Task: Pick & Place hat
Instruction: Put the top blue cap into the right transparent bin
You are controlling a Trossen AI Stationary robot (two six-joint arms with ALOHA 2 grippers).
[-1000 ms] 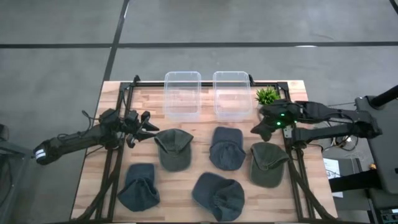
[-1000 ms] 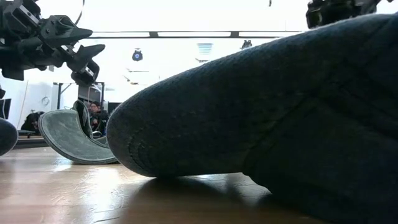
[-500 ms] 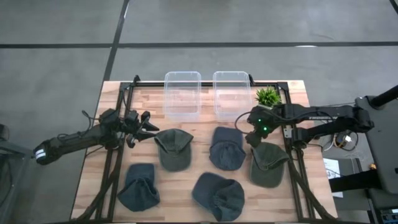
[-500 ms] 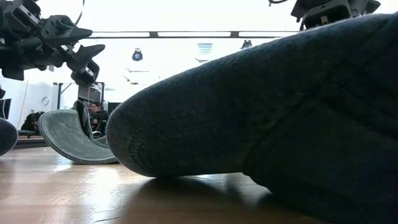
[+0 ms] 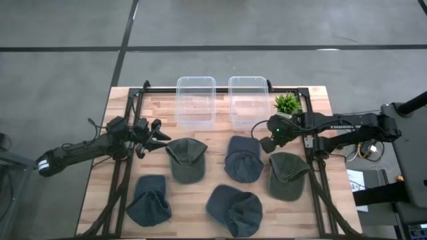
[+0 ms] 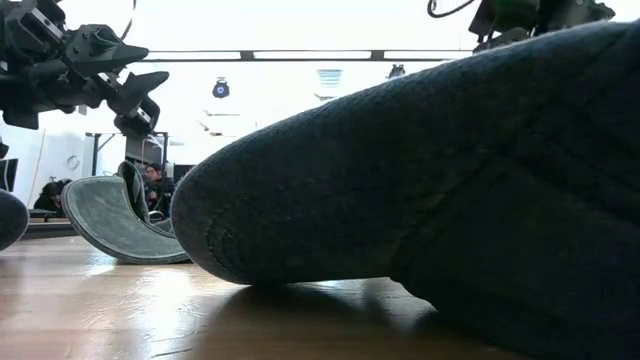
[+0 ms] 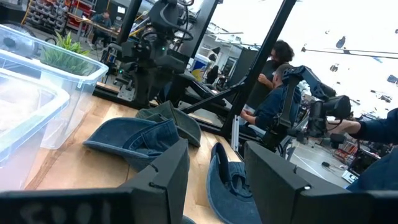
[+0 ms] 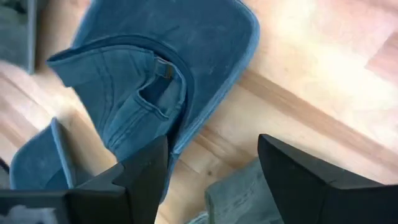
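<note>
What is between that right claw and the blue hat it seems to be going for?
Nothing visible. The right gripper, jaws open and empty, hangs just above the brim edge of the blue hat, with bare table and the edges of the blue and green hats showing between the jaws in its wrist view. The green hat lies beside, not between claw and blue hat.

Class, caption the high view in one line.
Five hats on a table; right hand open near the middle one.
</note>
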